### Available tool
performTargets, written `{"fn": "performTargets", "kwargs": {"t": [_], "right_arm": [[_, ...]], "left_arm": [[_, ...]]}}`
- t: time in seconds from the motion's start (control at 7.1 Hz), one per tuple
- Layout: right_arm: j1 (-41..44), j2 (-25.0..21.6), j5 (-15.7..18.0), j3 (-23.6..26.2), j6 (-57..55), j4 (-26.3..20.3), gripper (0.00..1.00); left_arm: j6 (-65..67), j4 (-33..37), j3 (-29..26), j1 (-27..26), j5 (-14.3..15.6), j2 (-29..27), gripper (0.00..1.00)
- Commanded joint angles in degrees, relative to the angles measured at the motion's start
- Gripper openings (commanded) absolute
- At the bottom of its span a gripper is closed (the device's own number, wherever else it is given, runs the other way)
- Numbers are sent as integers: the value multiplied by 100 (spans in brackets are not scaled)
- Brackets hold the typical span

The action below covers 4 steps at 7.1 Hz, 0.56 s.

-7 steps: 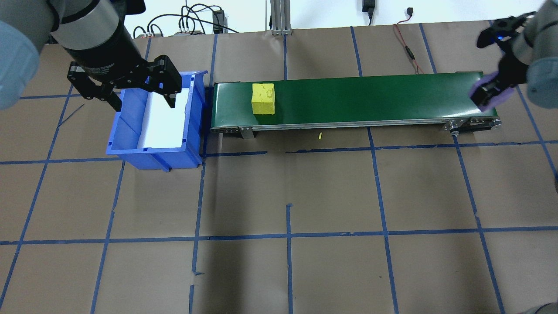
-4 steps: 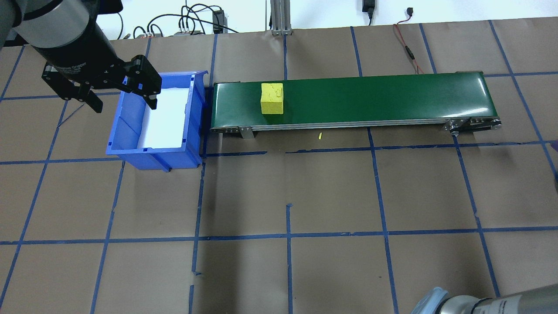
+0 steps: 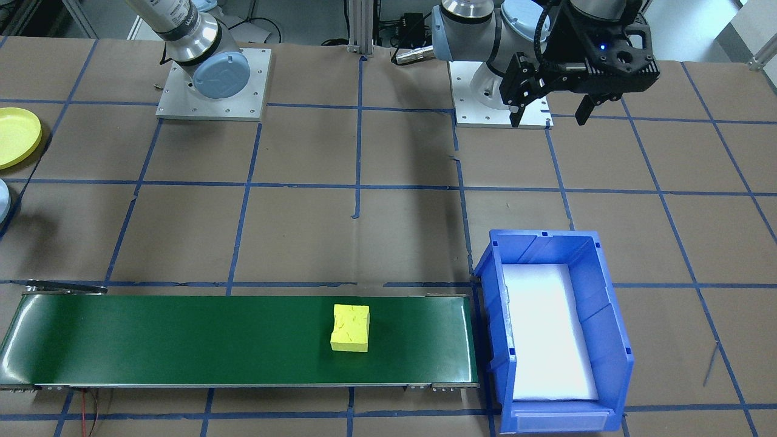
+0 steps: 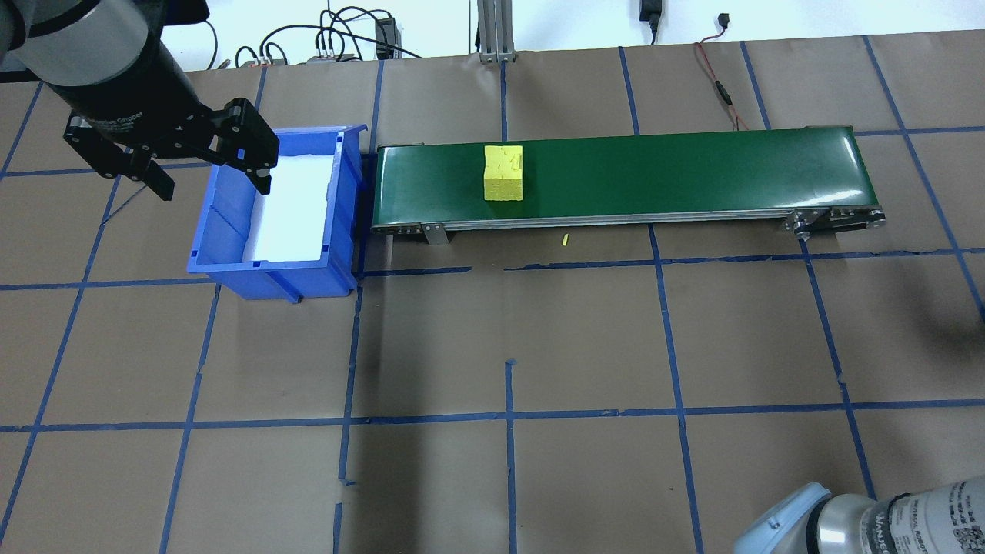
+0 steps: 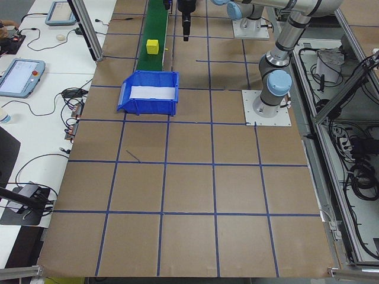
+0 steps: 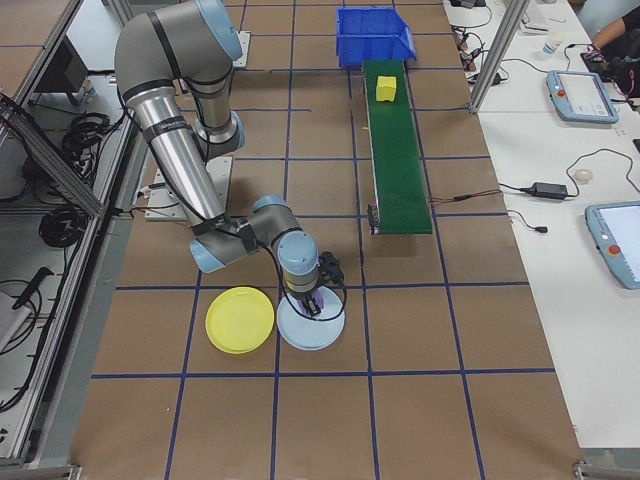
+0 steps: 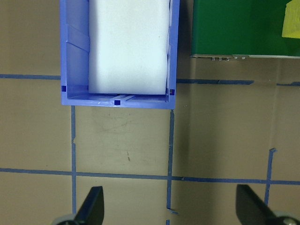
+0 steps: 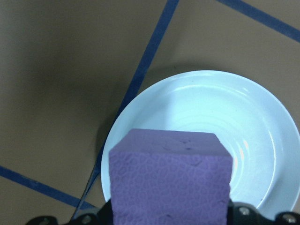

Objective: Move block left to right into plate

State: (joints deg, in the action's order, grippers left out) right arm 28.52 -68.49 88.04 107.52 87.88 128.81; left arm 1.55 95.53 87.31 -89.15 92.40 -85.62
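A purple block (image 8: 171, 180) is held in my right gripper (image 8: 168, 217), which is shut on it just above a pale blue plate (image 8: 243, 140). The exterior right view shows that gripper (image 6: 312, 297) low over the same plate (image 6: 312, 330). A yellow block (image 4: 503, 173) rides on the green conveyor belt (image 4: 677, 173), left of its middle in the overhead view. My left gripper (image 4: 214, 183) hangs open and empty above the table in front of the blue bin (image 4: 273, 281). The left wrist view shows its fingers (image 7: 91, 208) wide apart above the brown table.
The blue bin (image 3: 613, 328) holds a white foam liner and stands against the belt's end (image 3: 467, 340). A yellow plate (image 6: 240, 320) lies beside the pale blue one, near the right arm's base. Cables run along the table's far edge.
The yellow block has travelled right along the belt. My left gripper shifted slightly leftward. My right gripper left the belt's right end carrying the purple block.
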Motion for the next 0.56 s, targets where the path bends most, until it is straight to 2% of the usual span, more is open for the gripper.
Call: {"fn": "performTargets", "kwargs": {"t": [0.0, 0.14, 0.28, 0.42], "right_arm": [[-31, 56, 29, -99, -111, 13, 100], [47, -180, 38, -91, -896, -153, 100], [413, -626, 29, -99, -1617, -651, 100], [1026, -1074, -6, -143, -2286, -1386, 100]], "left_arm": [[3, 0, 5, 12, -21, 2, 100], [3, 0, 5, 21, -29, 2, 100], [12, 9, 5, 12, 5, 2, 100], [3, 35, 5, 38, -3, 2, 100]]}}
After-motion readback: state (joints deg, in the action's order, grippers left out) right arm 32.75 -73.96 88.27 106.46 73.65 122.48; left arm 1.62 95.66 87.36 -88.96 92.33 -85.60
